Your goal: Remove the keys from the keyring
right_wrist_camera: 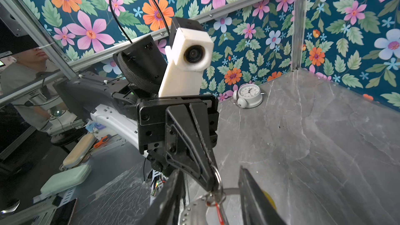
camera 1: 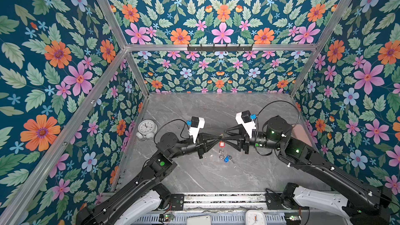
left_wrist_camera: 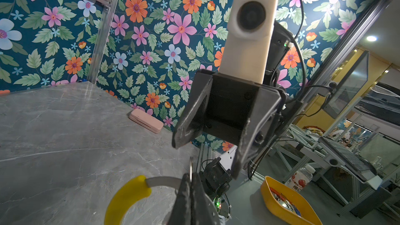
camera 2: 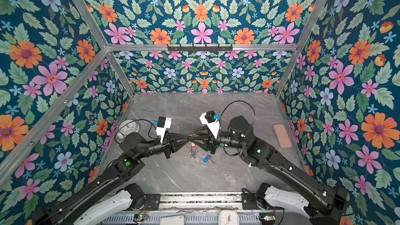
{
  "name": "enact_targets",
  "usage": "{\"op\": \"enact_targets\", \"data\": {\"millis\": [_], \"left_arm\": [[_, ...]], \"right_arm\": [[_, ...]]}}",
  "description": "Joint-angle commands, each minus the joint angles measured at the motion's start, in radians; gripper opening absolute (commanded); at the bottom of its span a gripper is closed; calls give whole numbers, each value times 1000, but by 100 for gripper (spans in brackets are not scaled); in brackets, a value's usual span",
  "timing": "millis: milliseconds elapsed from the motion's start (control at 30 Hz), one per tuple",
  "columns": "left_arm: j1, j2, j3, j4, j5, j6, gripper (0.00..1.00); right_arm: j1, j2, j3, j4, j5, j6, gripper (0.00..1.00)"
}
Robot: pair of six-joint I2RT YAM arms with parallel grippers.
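Only partly visible, the keyring (left_wrist_camera: 127,194).

The keyring (left_wrist_camera: 162,181) runs off the left wrist picture's edge, and so does its yellow sleeve (left_wrist_camera: 125,195). In both top views the left gripper (camera 1: 216,140) and right gripper (camera 1: 223,135) cover nearly all of it. In the right wrist view I get the red-tagged key (right_wrist_camera: 218,211) blurred and cropped. The blue-tagged key (camera 1: 226,159) is too small for me to make out its blade.

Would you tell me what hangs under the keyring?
The red-tagged key hangs under the keyring; from above, the left pincer and right pincer hide most of the keyring.
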Motion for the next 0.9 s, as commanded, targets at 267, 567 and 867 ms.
{"op": "enact_targets", "data": {"millis": [267, 567, 867], "left_arm": [[2, 7, 14, 27, 60, 2, 0], [2, 12, 19, 27, 67, -1, 0], [1, 16, 20, 28, 71, -3, 0]], "right_arm": [[-27, 19, 55, -145, -62, -69, 33], [-26, 36, 76, -153, -77, -79, 25], [-26, 39, 82, -156, -78, -81, 18]]}}
